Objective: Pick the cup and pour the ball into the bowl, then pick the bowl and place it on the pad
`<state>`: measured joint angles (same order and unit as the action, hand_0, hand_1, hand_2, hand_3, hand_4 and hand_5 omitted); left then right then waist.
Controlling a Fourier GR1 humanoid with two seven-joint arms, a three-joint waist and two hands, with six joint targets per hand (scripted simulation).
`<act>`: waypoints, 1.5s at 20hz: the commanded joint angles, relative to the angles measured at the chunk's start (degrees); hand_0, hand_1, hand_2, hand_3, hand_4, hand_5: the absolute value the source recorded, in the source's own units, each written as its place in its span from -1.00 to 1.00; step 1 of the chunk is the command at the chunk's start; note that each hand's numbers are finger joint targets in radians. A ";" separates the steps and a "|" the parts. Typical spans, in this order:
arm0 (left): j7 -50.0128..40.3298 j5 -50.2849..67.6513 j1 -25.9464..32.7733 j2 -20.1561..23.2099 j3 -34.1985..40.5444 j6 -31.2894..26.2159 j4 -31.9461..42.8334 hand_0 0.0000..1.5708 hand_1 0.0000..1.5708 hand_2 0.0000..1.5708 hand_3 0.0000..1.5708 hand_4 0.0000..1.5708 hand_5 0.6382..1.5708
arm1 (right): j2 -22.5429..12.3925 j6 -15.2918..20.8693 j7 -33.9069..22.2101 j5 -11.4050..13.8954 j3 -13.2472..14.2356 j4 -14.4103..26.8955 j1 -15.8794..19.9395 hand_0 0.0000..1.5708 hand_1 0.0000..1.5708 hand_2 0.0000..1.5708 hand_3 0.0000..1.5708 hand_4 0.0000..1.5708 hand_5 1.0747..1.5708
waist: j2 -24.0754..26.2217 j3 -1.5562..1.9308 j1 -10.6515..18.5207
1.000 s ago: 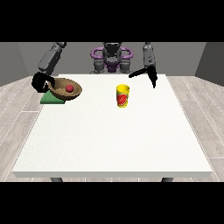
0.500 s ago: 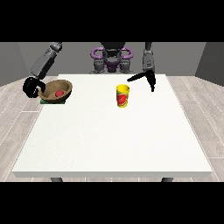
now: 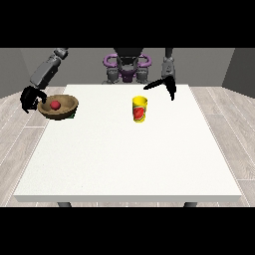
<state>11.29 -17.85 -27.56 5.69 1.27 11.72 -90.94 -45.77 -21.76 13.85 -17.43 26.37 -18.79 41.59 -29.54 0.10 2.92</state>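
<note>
While clasped by one curled robot hand, one bowl with one ball, one upright cup

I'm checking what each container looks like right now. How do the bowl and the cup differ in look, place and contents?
The bowl is brown, wide and shallow; the cup is yellow with a red mark, tall and narrow. The bowl sits at the table's left edge beside the hand at the view's left; the cup stands upright near the middle, untouched. The bowl holds a red ball; no ball shows in the cup. Both are open-topped.
</note>
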 commanded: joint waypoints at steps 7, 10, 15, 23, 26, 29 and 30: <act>-3.02 1.90 1.65 0.11 0.40 -1.98 -1.54 -1.00 -1.00 -1.00 -1.00 -1.00 0.99 | -1.54 -1.17 -6.06 -0.69 0.09 2.33 0.35 1.00 1.00 1.00 0.37 -0.06 1.00 | 4.11 -0.05 -0.01; -0.40 2.02 4.07 -0.27 -1.26 -3.26 -0.59 -1.00 -1.00 -1.00 -1.00 -1.00 0.99 | 1.18 2.30 -4.00 2.31 -2.67 1.46 -1.96 1.00 1.00 1.00 0.18 -0.10 1.00 | 5.12 -0.08 1.87; -4.54 0.10 1.39 -1.35 -1.71 -0.71 -5.17 -1.00 -1.00 -1.00 -1.00 -1.00 0.99 | -0.24 0.88 -1.65 4.64 -4.34 1.63 -1.91 1.00 1.00 1.00 0.68 -0.17 0.92 | 0.38 0.01 -0.30; -4.59 2.10 4.13 0.82 -0.06 -2.95 -8.27 -1.00 -1.00 -1.00 -1.00 -1.00 0.99 | -8.90 4.23 -4.92 5.88 -3.67 2.58 -1.27 -1.00 -1.00 -0.45 -0.66 -1.00 0.64 | 1.36 -0.02 0.17; -5.45 3.23 4.53 1.80 1.06 -3.77 -10.79 -1.00 -1.00 -1.00 -1.00 -1.00 0.99 | -7.81 4.97 -1.97 6.01 -3.43 2.50 -1.57 -1.00 -1.00 -0.52 -0.73 -1.00 0.64 | 0.43 0.00 -0.27; -6.23 0.27 6.18 -1.20 -1.96 -1.22 -10.65 -1.00 -1.00 -1.00 -1.00 -1.00 0.99 | -7.58 4.44 -4.99 5.41 -3.15 2.60 0.47 -1.00 -1.00 -0.58 -0.65 -1.00 0.68 | 2.21 -0.02 -0.87; -5.06 0.64 5.65 -0.91 -2.01 -1.64 -11.15 -1.00 -1.00 -1.00 -1.00 -1.00 1.00 | -8.93 4.64 -4.11 5.07 -2.49 2.09 1.74 -1.00 -1.00 -0.59 -0.70 -1.00 0.70 | -0.37 -0.01 -0.99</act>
<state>6.39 -16.69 -22.68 5.63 0.29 9.66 -100.73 -53.41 -16.48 9.84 -11.96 23.26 -16.44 41.74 -28.89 0.10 2.71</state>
